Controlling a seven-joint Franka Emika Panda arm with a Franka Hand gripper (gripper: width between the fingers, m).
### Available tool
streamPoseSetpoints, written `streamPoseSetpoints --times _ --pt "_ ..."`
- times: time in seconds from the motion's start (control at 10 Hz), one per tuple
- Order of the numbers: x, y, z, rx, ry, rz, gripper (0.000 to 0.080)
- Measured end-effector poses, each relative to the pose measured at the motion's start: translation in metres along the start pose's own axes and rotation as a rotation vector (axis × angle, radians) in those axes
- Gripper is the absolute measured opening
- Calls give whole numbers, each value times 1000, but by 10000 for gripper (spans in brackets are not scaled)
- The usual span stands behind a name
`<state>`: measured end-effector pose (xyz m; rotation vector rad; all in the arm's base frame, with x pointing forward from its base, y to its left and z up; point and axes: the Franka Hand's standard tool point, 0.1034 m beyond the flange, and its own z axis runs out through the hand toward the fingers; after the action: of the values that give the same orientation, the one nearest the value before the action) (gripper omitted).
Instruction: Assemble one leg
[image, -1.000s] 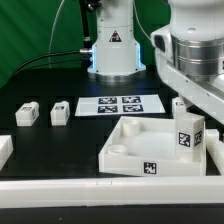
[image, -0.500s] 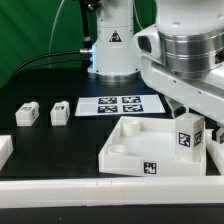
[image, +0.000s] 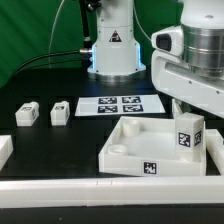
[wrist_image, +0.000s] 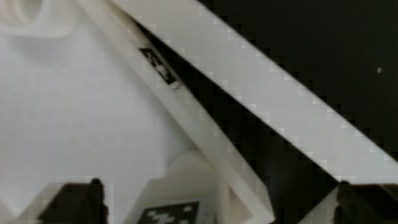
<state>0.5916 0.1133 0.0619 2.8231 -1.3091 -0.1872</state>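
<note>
A white leg (image: 190, 135) with a black-and-white tag stands upright at the corner of the white tray (image: 135, 155) on the exterior view's right. My gripper (image: 184, 108) hangs just above it. In the wrist view the gripper (wrist_image: 214, 205) is open. Its dark fingertips (wrist_image: 75, 200) stand wide apart on either side of the leg's tagged top (wrist_image: 173, 212), clear of it. Two more legs (image: 27, 114) (image: 60, 113) lie on the black table at the exterior view's left.
The marker board (image: 120, 105) lies behind the tray. A white block (image: 4, 150) sits at the far left edge. A long white bar (image: 90, 195) runs along the front. The arm's base (image: 112, 45) stands at the back.
The arm's wrist swung toward the exterior view's left and then back to the right above the tray. The standing leg and the other parts have not moved.
</note>
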Motion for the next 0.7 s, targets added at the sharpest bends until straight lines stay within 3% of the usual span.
streamPoseSetpoints --times 0.4,0.7 --pt "9 12 0 -8 4 -9 649" --pt "12 5 -24 37 21 -93 649"
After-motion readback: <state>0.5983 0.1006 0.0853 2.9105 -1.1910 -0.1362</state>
